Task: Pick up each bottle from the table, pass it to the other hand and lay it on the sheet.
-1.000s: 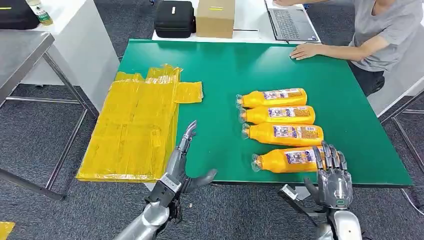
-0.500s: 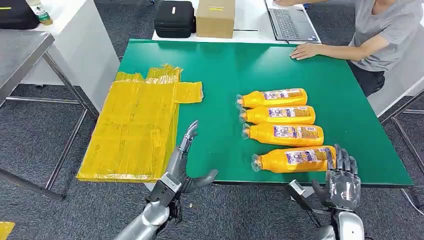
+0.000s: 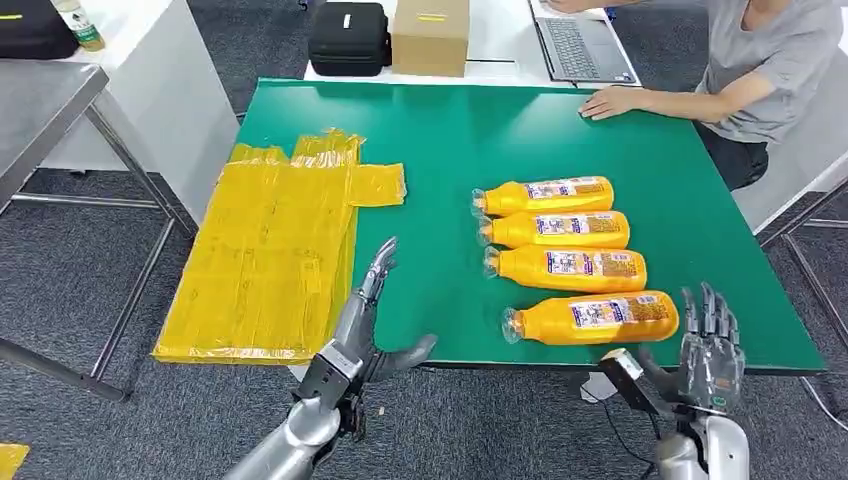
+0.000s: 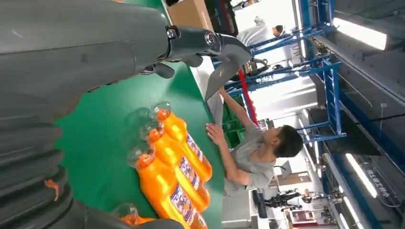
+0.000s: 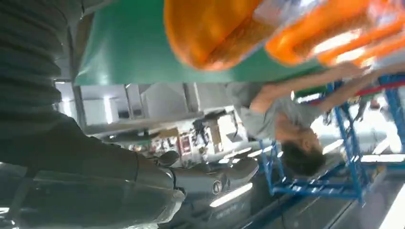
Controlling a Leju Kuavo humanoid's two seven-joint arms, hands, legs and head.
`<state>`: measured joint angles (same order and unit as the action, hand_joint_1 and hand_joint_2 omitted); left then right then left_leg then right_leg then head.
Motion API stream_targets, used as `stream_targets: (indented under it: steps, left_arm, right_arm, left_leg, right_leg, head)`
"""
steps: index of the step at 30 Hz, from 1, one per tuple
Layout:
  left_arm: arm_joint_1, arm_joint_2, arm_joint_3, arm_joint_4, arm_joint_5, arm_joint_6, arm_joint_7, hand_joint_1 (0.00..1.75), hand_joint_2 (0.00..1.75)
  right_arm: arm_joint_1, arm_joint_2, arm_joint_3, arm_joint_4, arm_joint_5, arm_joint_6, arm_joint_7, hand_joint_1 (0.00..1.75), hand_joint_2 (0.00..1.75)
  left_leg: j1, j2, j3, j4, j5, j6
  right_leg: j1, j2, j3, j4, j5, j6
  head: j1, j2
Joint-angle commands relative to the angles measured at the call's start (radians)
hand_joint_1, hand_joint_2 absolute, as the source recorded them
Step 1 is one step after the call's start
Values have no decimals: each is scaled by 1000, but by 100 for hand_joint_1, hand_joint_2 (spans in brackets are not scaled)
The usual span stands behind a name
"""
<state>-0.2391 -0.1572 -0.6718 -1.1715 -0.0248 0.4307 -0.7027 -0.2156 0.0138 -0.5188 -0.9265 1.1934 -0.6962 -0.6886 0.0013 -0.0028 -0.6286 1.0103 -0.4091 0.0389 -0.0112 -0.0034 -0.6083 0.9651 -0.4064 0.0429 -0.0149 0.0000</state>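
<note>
Four orange bottles (image 3: 560, 250) lay side by side on the green desk (image 3: 450, 140) toward its right edge, caps pointing at the yellow sheet (image 3: 270, 260), which covered the left edge. The nearest bottle (image 3: 592, 318) lay along the front edge. The right robot hand (image 3: 706, 350) hung just beside its base, fingers spread and holding nothing. The left robot hand (image 3: 362, 330) was open at the front edge, beside the sheet, also holding nothing.
</note>
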Motion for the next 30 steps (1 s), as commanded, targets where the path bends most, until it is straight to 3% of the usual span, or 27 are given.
stream_targets:
  steps: [1, 10, 18, 30]
  left_arm:
    - [-51, 19, -19, 23, 7, 20, 5, 0, 175]
    - [-45, -7, 10, 9, 15, -2, 5, 0, 175]
    - [-45, -17, 29, -1, 25, -31, 5, 0, 175]
    - [-31, -19, 44, -9, 27, -46, 5, 0, 175]
  right_arm:
    - [-129, -35, -68, 266, 102, -2, 20, 0, 175]
    - [-193, -68, -41, 316, 195, -2, 91, 0, 175]
    - [-220, -113, 91, 360, 329, -2, 205, 0, 175]
    - [-248, -154, 184, 461, 319, -2, 207, 0, 175]
  left_leg:
    - [0, 0, 7, -1, -2, -2]
    - [0, 1, 3, 0, -1, -1]
    - [0, 3, 5, 0, -2, -1]
    - [0, 2, 5, -1, -2, -1]
  right_leg:
    - [0, 0, 6, -1, -2, -2]
    - [0, 1, 3, 0, -1, -1]
    - [0, 3, 4, 0, -1, -1]
    - [0, 2, 5, 0, -1, -1]
  head:
    - [0, 0]
    - [0, 0]
    - [0, 0]
    - [0, 0]
